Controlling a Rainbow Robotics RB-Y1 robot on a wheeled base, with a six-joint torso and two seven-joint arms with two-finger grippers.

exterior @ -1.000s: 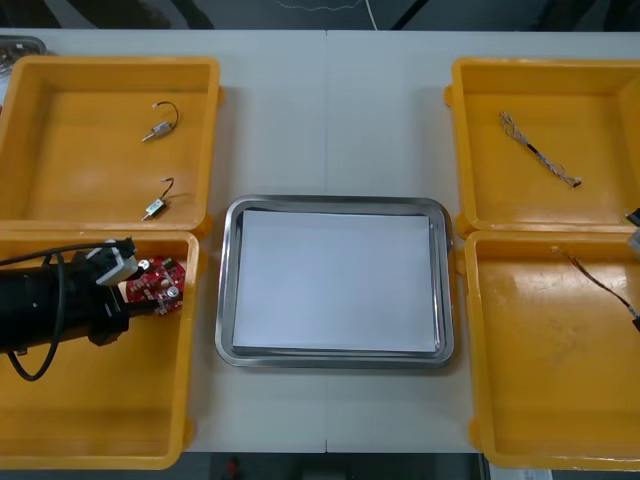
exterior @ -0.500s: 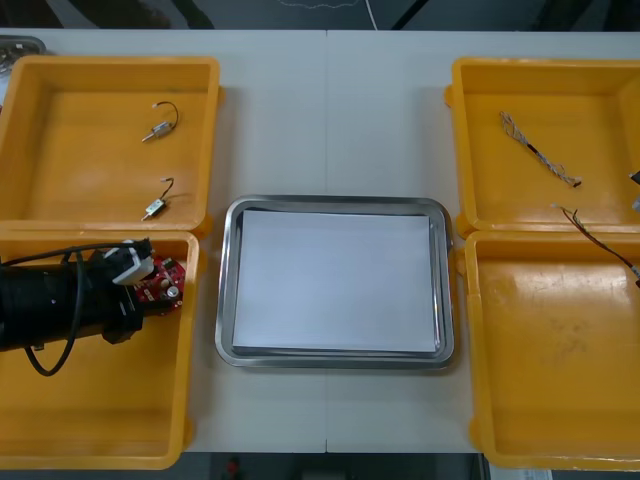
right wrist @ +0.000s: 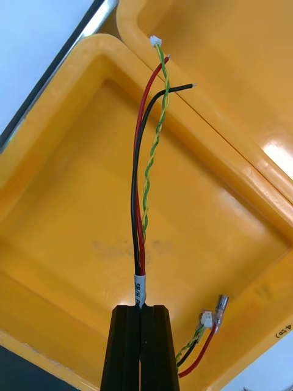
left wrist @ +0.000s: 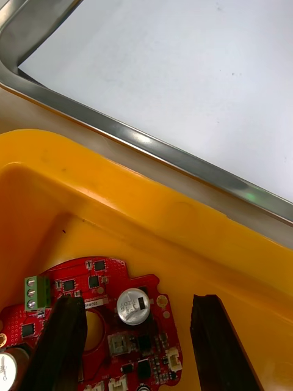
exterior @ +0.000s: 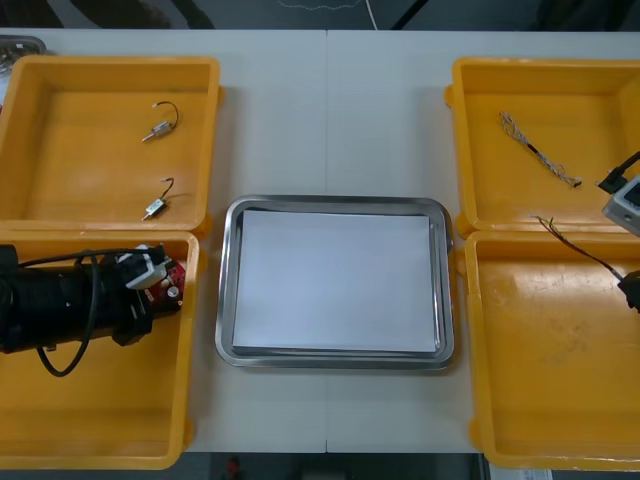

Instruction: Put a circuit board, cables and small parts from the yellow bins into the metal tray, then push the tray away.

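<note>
Yellow bins (exterior: pixel 100 420) — cables (right wrist: pixel 138 214), red board (left wrist: pixel 97 278), white-lined tray (exterior: pixel 330 203)

Electronics lab or assembly bench is suggested — yellow bins (exterior: pixel 80 170) holding a red circuit board (left wrist: pixel 91 287) and cables (exterior: pixel 538 152) are set at both sides of a light table (exterior: pixel 330 120), metal tray (exterior: pixel 222 300) between.

- A light table (exterior: pixel 270 130) is lying under everything, with a thin seam (exterior: pixel 327 120) running down its middle.
- A shiny metal object (exterior: pixel 20 45) is poking in at the table's far left corner, mostly cut off.
- A thin white cord (exterior: pixel 369 12) is trailing over the dark floor (exterior: pixel 250 12) beyond the far edge.
</note>
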